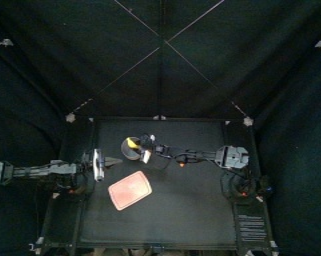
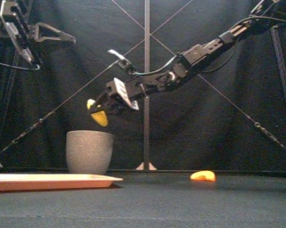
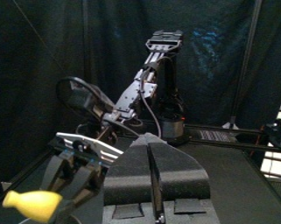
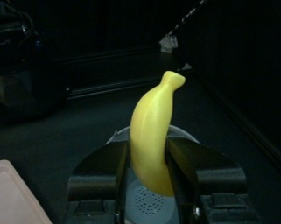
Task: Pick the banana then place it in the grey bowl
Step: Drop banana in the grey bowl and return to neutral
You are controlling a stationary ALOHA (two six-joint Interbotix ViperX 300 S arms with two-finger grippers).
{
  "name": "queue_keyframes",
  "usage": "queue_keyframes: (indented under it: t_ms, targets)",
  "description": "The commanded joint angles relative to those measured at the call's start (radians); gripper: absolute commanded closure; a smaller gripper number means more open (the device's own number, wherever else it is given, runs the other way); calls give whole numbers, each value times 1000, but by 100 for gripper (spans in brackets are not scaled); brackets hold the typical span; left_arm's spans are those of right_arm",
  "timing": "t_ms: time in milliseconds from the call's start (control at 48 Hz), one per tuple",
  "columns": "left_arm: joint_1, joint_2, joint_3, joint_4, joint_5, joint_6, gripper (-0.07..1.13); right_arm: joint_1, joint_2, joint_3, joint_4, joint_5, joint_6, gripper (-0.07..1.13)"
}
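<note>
Pink tray (image 2: pixel 50 181) lay in front of grey bowl (image 2: pixel 89 151). Left gripper (image 2: pixel 44 36) was parked high left of bowl, jaws pressed together. Right gripper (image 2: pixel 110 102) pinched banana (image 2: pixel 99 116) above bowl's mouth, likely lined up to drop. Orange toy (image 2: pixel 203 176) lay right of bowl.

One camera looks down from high above the tabletop (image 1: pixel 190 205); one looks level across it. Wrist cameras sit close behind the left end effector (image 3: pixel 154 150) and right end effector (image 4: pixel 156 157). All four share the banana (image 4: pixel 154 122) gripped by the right end effector.
</note>
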Motion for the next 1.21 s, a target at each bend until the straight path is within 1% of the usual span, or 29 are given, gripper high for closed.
queue_keyframes:
  t_ms: [21,208,292,417,562,729,792,917,1042,1104,1208]
  targets:
    - [2,3,-11,2,-15,2,107,-3,-12,-46,5,44,-3,38]
    - [2,3,-5,3,-18,2,107,-3,-14,-29,14,54,-5,20]
    - [2,3,-3,0,-20,0,107,-3,-26,-12,11,46,-6,15]
    - [2,3,-2,0,-26,-2,107,-2,-64,46,3,20,-6,15]
    - [0,3,6,3,-26,-2,107,18,-190,221,-14,-63,-6,15]
    - [2,3,20,0,-26,-2,107,78,-380,451,-6,-224,-5,15]
    - [2,3,21,2,-26,-2,107,112,-457,538,-2,-287,-3,15]
    - [2,5,26,3,-25,2,107,163,-563,650,35,-348,-3,15]
    - [3,5,31,2,-17,3,107,206,-640,726,98,-353,-3,15]
    - [6,5,34,0,-18,2,107,215,-663,749,127,-353,-6,15]
    - [9,5,40,3,-17,3,107,221,-681,770,143,-353,-6,15]
